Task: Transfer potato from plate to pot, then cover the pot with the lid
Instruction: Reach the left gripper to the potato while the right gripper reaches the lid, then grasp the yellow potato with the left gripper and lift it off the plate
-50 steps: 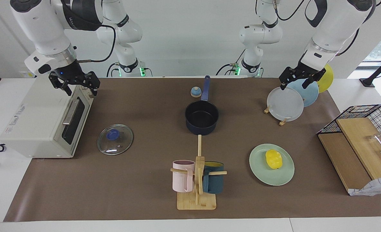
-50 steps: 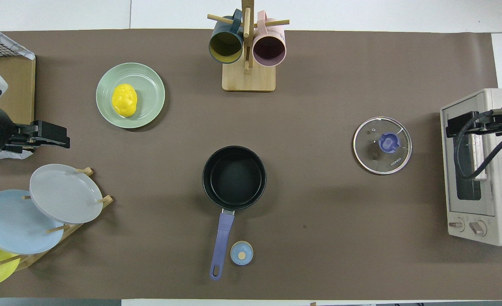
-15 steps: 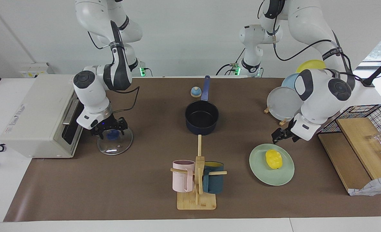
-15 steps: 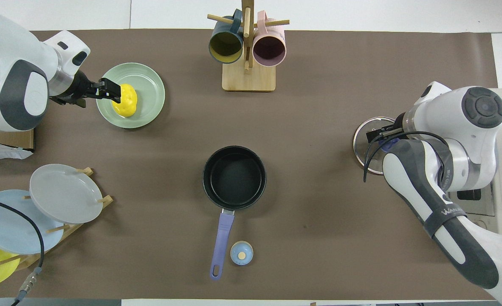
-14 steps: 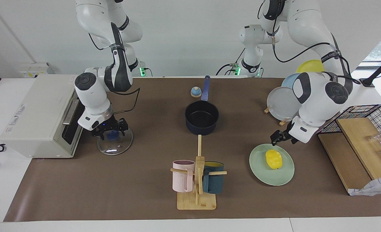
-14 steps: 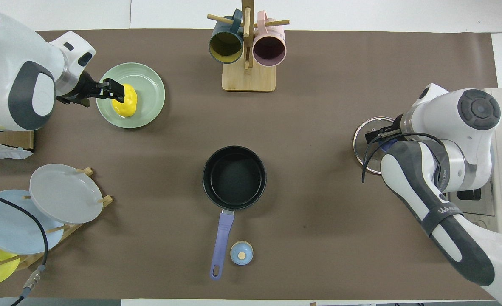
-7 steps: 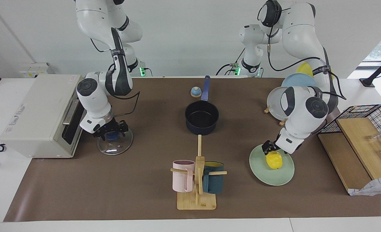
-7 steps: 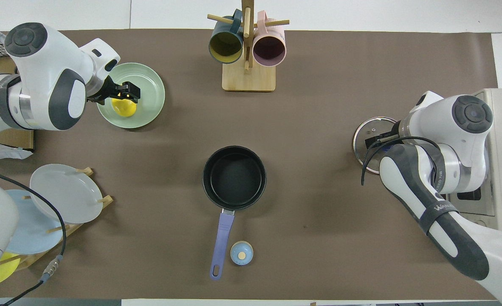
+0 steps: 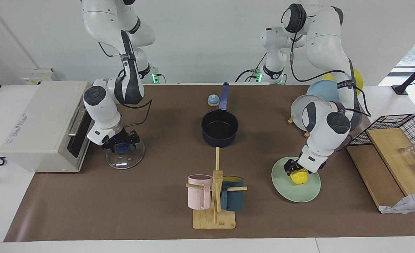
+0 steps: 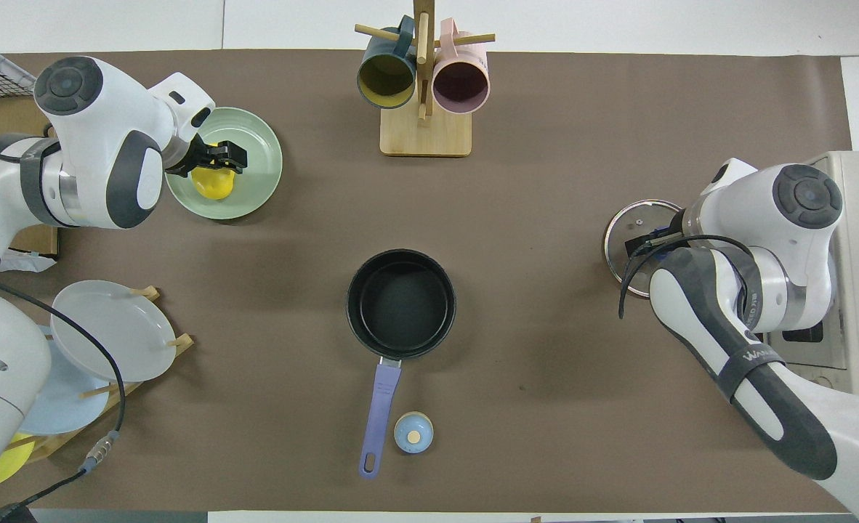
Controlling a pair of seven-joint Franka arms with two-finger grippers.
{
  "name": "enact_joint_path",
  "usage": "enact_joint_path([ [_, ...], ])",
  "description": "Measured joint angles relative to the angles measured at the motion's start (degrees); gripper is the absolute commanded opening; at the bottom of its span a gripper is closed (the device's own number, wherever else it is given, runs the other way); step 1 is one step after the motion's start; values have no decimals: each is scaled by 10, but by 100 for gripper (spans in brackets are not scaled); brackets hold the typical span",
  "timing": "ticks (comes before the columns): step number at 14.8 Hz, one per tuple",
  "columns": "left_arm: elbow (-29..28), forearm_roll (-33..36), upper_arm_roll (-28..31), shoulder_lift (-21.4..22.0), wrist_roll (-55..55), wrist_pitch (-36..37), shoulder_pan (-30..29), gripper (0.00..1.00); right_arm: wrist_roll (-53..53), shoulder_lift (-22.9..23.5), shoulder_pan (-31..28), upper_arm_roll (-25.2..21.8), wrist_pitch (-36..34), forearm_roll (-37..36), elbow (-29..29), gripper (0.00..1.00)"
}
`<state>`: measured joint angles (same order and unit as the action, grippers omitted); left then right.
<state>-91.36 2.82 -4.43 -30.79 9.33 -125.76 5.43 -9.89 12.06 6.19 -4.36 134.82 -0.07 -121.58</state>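
Dual-arm scene at the first pick. The yellow toy potato (image 9: 299, 176) lies on the mint-green plate (image 9: 285, 191), which sits toward the left arm's end of the table, near the edge away from the robots. The left gripper (image 9: 294, 170) is down at the potato with a finger on either side of it; the fingers appear not yet closed, though the wrist hides much of the contact. The right gripper (image 9: 120, 144) is low over the glass lid (image 9: 125, 157), which lies flat beside the toaster oven (image 9: 44, 126) toward the right arm's end; its fingers stand spread about the lid's blue knob, and whether they touch it cannot be told. The navy saucepan (image 9: 219, 128) stands empty mid-table, handle toward the robots, with the small bell (image 9: 213, 100) beside that handle. Progress, as judged: nothing transferred. The potato's lift and drop into the saucepan, then the covering, all remain.
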Motion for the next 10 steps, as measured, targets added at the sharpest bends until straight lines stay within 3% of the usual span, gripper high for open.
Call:
enact_joint_path([
  [2,0,8,0,0,1,-4,0,96,0,-1,0,0,0,0,0,80],
  [4,-5,17,0,0,1,-7,0,85,0,-1,0,0,0,0,0,64],
  [5,-9,20,0,0,1,-11,0,74,0,-2,0,0,0,0,0,57],
  [6,-13,22,0,0,2,-15,0,54,0,-2,0,0,0,0,0,52],
  [8,-15,22,0,0,2,-17,0,0,0,-2,0,0,0,0,0,39],
  [10,-12,23,0,1,2,-17,0,0,0,-2,0,0,0,0,0,36],
])
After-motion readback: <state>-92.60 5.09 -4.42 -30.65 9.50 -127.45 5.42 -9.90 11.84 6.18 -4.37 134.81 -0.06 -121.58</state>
